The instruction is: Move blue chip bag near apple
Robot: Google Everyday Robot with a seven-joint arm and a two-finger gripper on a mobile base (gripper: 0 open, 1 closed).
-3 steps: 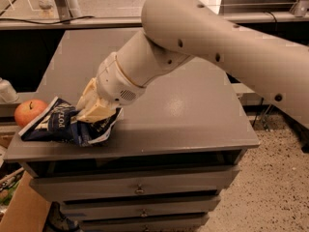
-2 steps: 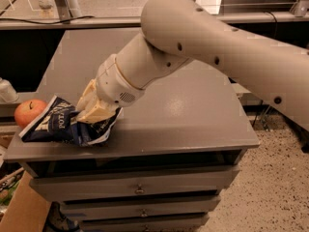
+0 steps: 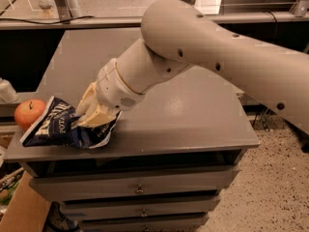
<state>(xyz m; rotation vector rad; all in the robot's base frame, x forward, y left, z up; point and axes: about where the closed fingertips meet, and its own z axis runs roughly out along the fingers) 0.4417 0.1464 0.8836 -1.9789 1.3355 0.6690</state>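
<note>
The blue chip bag (image 3: 63, 127) lies crumpled at the table's front left corner, its white lettering facing up. The red-orange apple (image 3: 30, 113) sits just left of it, touching or almost touching the bag's upper left edge. My gripper (image 3: 95, 112) comes down from the right onto the bag's right end. Its cream fingers (image 3: 99, 117) are pressed into the foil and are opening. The bag's right part curls up around them. The bag rests on the table.
The grey table top (image 3: 193, 115) sits on a cabinet with drawers (image 3: 140, 190). My large arm (image 3: 217, 47) spans the right half of the view. A white object (image 3: 6, 91) stands off the table's left edge. A cardboard box (image 3: 24, 211) is on the floor at lower left.
</note>
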